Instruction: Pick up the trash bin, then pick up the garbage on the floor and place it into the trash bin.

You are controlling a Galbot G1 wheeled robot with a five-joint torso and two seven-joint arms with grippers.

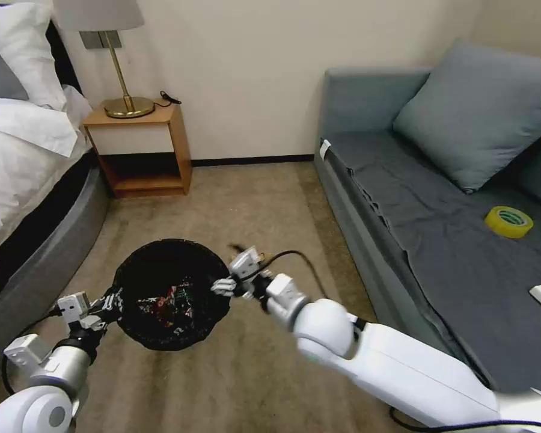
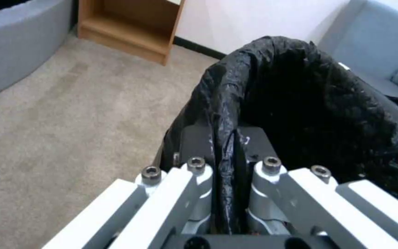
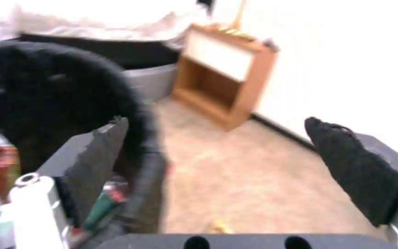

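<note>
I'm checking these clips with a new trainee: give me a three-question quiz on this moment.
1. True or false: the left gripper is shut on the rim of the trash bin.
2. The right gripper is: A) resting on the sofa, B) open at the bin's rim, C) parked at the nightstand.
3. Fill in: the yellow tape roll lies on the ____.

Key
1. True: its fingers pinch the black liner at the rim.
2. B: its fingers are spread wide, one inside the bin above the garbage.
3. Sofa.

Bedroom: bed [image 1: 24, 150] (lamp [image 1: 111, 54], sofa [image 1: 439, 204])
</note>
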